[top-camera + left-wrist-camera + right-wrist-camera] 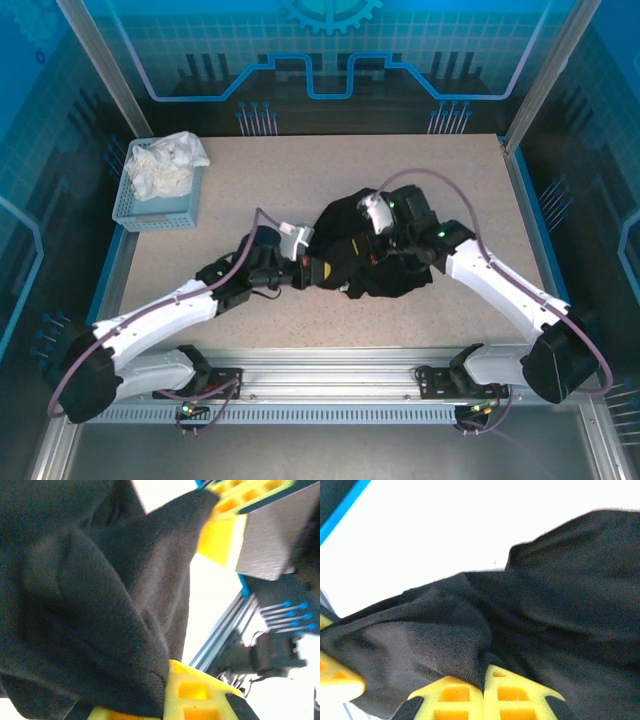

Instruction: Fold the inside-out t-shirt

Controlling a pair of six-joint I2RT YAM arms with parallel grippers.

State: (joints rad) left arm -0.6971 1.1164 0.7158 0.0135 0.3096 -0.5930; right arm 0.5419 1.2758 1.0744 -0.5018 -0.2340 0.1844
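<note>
The beige speckled tabletop (300,170) carries a black soft-fabric inside-out t-shirt (345,225), which lies as a crumpled heap a little right of centre, between the two arms. No long axis can be read from the heap, and no sleeve or hem stands out. At the far left corner sits a blue perforated plastic basket (160,212) holding a crumpled white cloth (165,165), well apart from the shirt.

The white left arm (170,320) reaches in from the left to the heap's near-left edge, and the white right arm (500,290) comes in from the right over its middle. The yellow left fingers (197,692) are clenched on a thick fold of black fabric. The yellow right fingers (452,697) are pressed together, pinching a ridge of the same cloth.

The two grips sit near each other, with most of the shirt lying beyond and beneath them. The coming move probably calls for opening the grips to release the cloth.
</note>
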